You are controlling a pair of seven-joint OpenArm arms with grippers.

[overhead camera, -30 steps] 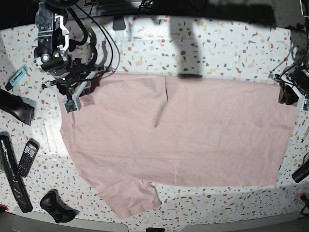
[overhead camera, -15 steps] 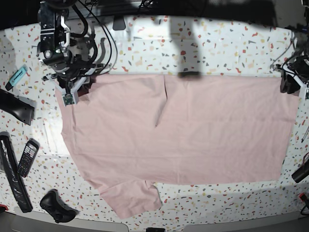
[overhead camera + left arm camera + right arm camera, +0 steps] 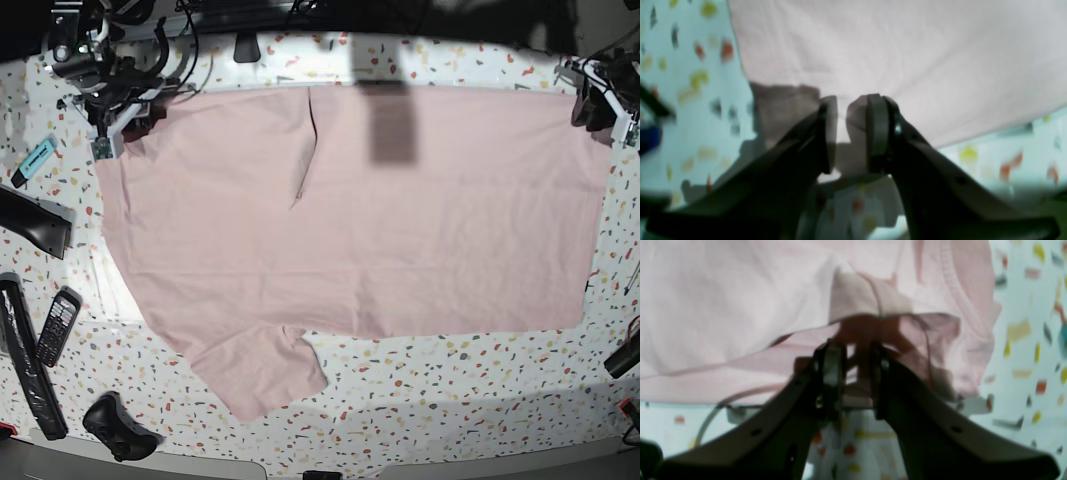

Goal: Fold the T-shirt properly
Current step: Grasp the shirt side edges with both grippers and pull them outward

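The T-shirt (image 3: 350, 210) is spread plain side up on the table (image 3: 450, 410). Its two far corners are pinched, one by the left fingers (image 3: 850, 133) and one by the right fingers (image 3: 857, 380), so that the cloth is held taut and flat, probably for folding.

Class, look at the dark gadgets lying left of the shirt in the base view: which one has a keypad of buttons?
The handset with the rows of keys, lying between the long black bar and the T-shirt; the game controller below shows none.
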